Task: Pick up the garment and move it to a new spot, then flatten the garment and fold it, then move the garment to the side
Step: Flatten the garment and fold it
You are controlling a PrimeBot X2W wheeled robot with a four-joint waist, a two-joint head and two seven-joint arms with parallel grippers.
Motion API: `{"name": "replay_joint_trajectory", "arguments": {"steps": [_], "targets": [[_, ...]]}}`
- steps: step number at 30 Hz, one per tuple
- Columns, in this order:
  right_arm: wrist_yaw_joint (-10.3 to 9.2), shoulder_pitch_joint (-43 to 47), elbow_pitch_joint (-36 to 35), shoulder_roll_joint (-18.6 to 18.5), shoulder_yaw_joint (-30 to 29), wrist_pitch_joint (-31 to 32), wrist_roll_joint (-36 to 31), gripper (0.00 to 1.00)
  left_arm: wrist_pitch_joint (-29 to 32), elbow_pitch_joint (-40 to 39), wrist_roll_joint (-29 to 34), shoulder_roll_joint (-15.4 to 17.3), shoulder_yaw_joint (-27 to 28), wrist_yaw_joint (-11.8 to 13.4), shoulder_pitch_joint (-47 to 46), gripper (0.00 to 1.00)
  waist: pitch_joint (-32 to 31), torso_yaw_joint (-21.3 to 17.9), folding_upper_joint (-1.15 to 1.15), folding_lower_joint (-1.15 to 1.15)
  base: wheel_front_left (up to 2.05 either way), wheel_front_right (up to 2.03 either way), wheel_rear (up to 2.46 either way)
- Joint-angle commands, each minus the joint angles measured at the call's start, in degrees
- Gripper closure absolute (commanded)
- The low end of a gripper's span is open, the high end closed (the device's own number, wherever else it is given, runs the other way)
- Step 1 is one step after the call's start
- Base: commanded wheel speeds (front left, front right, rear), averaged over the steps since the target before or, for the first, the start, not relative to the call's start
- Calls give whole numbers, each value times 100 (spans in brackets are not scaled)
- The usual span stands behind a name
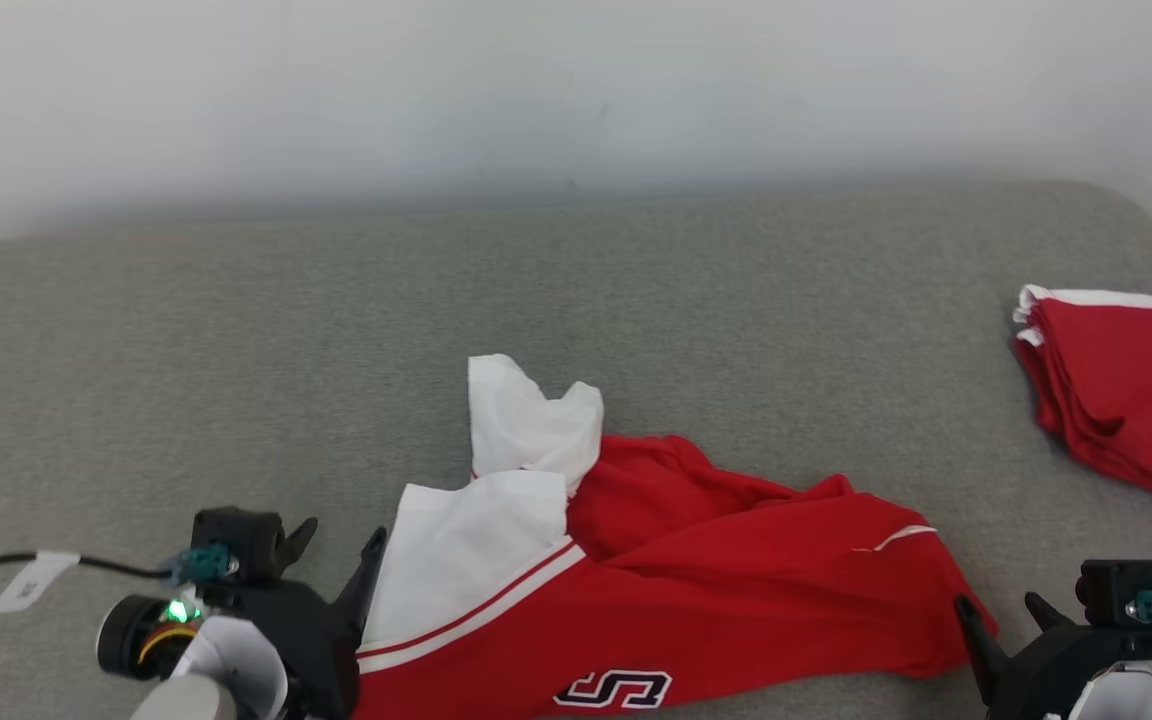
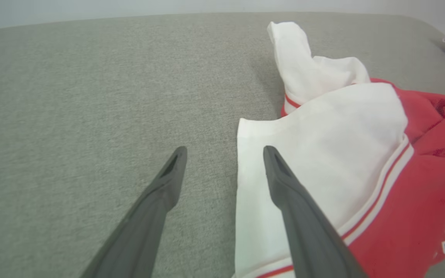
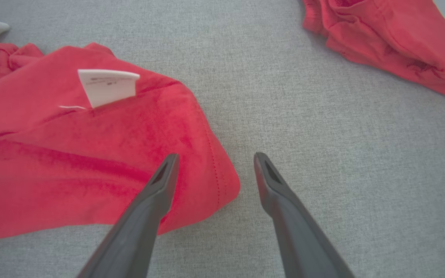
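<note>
Though its lower part runs off the frame, the red-and-white garment [image 1: 716, 580] is plain to see, rumpled at the middle of the grey padded surface's [image 1: 236, 330] near edge, with its dark lettering only half readable. The left gripper [image 1: 344, 535] is at the white sleeve, fingers spread wide and holding nothing; whether one touches cloth, can't tell. The right gripper [image 1: 996, 602] is at the red hem corner, jaws wide apart, empty too. A folded red pile [image 1: 1116, 410] sits at the right edge, well apart.
</note>
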Motion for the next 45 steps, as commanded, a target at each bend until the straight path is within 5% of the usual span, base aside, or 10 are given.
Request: {"name": "replay_joint_trajectory", "arguments": {"steps": [1, 9, 23, 24, 25, 28, 36, 45], "targets": [[-10, -55, -46, -15, 20, -5, 64, 0, 28, 157, -11, -46, -29, -27, -217, 0, 226, -286, 0, 0, 0, 0, 0], [-10, -105, -152, -29, 151, -95, 114, 0, 394, 1187, 63, -147, -231, -83, -865, 0, 346, -658, 0, 0, 0, 0, 0], [-10, -63, -254, 77, 228, -19, 46, 0, 447, 1672, 131, -142, -415, -133, -1119, 0, 220, -797, 0, 0, 0, 0, 0], [-10, -76, -279, 78, 244, -10, 41, 0, 443, 1698, 136, -157, -430, -140, -1151, 7, 219, -802, 0, 0, 0, 0, 0], [-10, -92, -300, 83, 257, 15, 33, 0, 440, 1739, 141, -168, -450, -146, -1173, 26, 217, -810, 0, 0, 0, 0, 0], [-10, -114, -383, 97, 306, 59, 28, 0, 458, 1863, 170, -164, -486, -140, -1242, 100, 221, -837, 0, 0, 0, 0, 0], [-10, -104, -845, 48, 126, 403, 8, 0, 173, 1841, -169, -48, -196, -137, -1128, 100, 220, -807, 0, 0, 0, 0, 0], [-10, -267, -1812, 110, -270, 1842, -126, 0, 131, 1121, -950, 230, 357, -269, -700, 100, 218, -679, 0, 0, 0, 0, 0]]}}
